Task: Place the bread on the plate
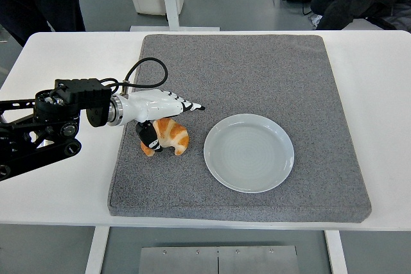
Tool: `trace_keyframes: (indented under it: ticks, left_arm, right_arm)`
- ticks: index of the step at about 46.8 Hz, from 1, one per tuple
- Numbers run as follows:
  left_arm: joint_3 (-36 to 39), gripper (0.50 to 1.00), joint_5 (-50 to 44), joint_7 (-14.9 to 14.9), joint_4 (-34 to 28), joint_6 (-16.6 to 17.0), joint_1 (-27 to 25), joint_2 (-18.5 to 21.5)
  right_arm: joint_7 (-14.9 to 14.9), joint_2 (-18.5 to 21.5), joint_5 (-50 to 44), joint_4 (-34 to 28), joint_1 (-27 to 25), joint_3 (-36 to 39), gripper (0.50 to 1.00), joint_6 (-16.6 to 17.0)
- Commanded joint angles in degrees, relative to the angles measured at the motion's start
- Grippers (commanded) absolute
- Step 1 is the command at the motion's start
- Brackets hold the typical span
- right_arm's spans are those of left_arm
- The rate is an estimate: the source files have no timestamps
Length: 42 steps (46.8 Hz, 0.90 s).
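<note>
— On the grey mat point(257, 75), left of the plate point(249, 152), where does the bread point(168, 136) sit?
— It lies on the mat, just beside the plate but apart from it. The plate holds nothing.
— And the left hand point(159, 112)?
— It is over the bread. The fingers point(190, 106) reach out flat above it and the thumb presses its left side, so the grip looks only begun.
— What remains?
— By my reckoning, nearly everything: closing the hold, lifting, carrying right, setting down. The right arm does not show.

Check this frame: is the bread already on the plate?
No. The bread lies on the grey mat left of the empty plate, with the left hand at it.
</note>
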Motion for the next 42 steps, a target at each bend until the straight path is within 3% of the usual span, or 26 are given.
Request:
trace_keyframes:
  ticks: [1,17,27,30,34,42]
  left_arm:
    - [0.0,0.987,0.1,0.0,0.1,0.0,0.1,-0.1]
    - [0.0,0.983,0.9,-0.1,1.2,1.4,1.2,-1.1]
    - [0.0,0.955,3.3,-0.1,2.5,2.7,1.3,-2.8]
    - [0.0,0.906,3.4,-0.1,2.6,3.0,1.4,-2.9]
    - [0.0,0.792,3.5,-0.1,3.2,3.4,1.7,-2.9]
    - [0.0,0.654,3.4,0.0,3.4,3.4,1.8,-3.0]
  right_arm:
    - [0.0,0.0,0.0,0.0,0.0,0.0,1.0,0.0]
    - [0.0,0.0,0.0,-0.1,0.0,0.0,1.0,-0.1]
    - [0.0,0.0,0.0,-0.1,0.0,0.0,1.0,0.0]
    - [0.0,0.0,0.0,0.0,0.0,0.0,1.0,0.0]
    - [0.0,0.0,0.0,0.0,0.0,0.0,1.0,-0.1]
    - [0.0,0.0,0.0,0.0,0.0,0.0,1.0,0.0]
